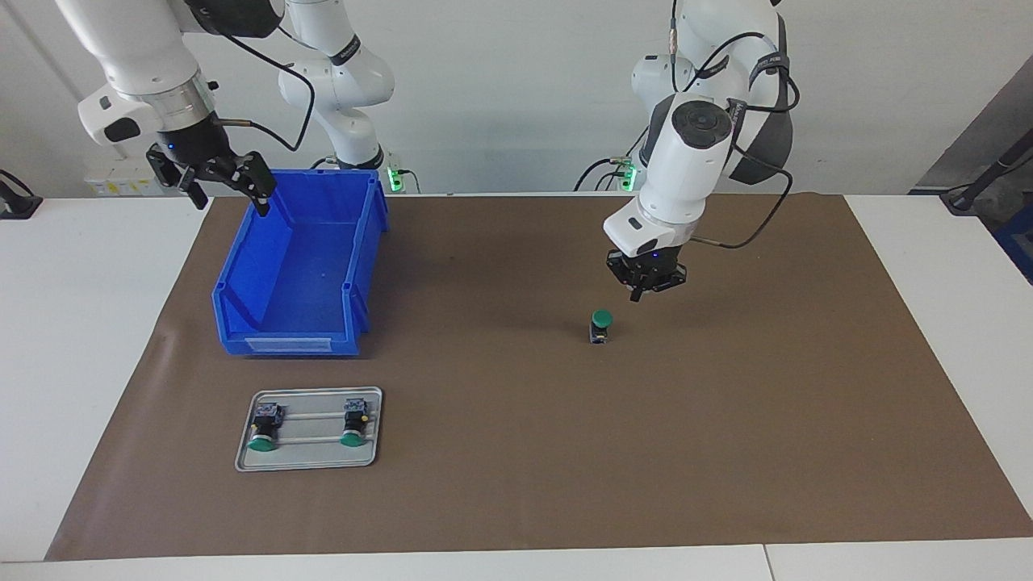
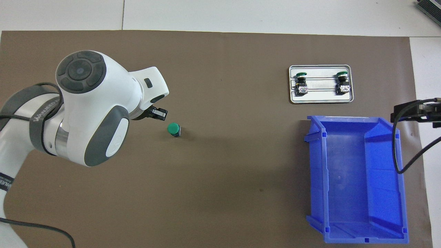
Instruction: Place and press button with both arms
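The green-capped, black-bodied push-button [image 1: 600, 325] is stood upright on the table; picking it up is next, calling for the left end effector [image 1: 641, 292], fingertips together and empty, to be opened and lowered over the cap.

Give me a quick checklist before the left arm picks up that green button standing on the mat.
1. Button upright on the brown mat, green cap up: ok.
2. Left claw open for picking up: not ok, it is still shut.
3. Left claw centred over the cap: not ok, it hangs just off to one side.
4. Right claw out of the way, open over the blue bin rim: ok.
5. Two spare buttons lying on the metal tray: ok.
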{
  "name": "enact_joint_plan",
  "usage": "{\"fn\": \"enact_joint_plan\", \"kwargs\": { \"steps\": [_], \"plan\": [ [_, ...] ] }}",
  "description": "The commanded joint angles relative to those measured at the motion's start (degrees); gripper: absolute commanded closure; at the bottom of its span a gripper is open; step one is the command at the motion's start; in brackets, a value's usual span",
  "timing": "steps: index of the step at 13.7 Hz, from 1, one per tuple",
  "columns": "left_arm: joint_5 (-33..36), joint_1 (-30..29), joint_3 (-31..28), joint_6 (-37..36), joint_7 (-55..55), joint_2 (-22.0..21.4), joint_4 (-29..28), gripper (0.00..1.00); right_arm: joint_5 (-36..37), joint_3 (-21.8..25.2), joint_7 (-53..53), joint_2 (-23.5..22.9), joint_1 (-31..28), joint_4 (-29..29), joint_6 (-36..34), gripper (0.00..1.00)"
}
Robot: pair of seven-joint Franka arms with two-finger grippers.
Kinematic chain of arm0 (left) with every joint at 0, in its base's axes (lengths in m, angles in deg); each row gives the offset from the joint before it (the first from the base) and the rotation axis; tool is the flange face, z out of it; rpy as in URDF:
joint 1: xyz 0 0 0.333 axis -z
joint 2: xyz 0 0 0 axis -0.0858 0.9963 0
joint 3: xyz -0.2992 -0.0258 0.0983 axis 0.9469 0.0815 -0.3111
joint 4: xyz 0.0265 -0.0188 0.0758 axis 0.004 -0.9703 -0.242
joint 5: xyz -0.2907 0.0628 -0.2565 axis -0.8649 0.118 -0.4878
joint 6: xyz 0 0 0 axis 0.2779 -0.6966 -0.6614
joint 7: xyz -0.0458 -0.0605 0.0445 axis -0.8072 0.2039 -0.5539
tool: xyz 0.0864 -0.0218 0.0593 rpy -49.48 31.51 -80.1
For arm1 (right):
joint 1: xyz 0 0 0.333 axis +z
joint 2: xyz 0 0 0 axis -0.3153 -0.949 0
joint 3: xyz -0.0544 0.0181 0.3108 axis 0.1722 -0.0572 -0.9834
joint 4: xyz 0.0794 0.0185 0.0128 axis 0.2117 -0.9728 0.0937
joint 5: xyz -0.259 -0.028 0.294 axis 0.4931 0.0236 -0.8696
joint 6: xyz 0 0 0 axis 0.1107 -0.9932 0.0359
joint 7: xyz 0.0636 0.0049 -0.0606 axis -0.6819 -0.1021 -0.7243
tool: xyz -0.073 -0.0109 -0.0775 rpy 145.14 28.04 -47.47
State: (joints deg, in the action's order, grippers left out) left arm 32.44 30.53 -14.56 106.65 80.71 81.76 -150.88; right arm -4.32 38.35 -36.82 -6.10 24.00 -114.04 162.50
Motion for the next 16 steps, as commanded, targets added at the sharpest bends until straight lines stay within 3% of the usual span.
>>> {"fn": "enact_joint_plan", "kwargs": {
  "steps": [1, 9, 16],
  "plan": [
    [1.34, 1.72, -0.72, 3.02, 1.99, 1.44, -1.54, 1.00, -1.14, -0.32, -0.98, 1.89, -0.87, -2.35, 1.01, 0.00],
    [1.34, 2.52, -0.63, 8.47, 3.13, 3.03, -5.49, 1.00, -1.14, -0.32, -0.98, 1.89, -0.96, -2.35, 1.01, 0.00],
    [1.26, 3.31, -0.37, 8.83, 4.01, 2.68, -7.61, 1.00, -1.14, -0.32, -1.07, 1.89, -0.96, -2.35, 1.01, 0.00]
  ]
}}
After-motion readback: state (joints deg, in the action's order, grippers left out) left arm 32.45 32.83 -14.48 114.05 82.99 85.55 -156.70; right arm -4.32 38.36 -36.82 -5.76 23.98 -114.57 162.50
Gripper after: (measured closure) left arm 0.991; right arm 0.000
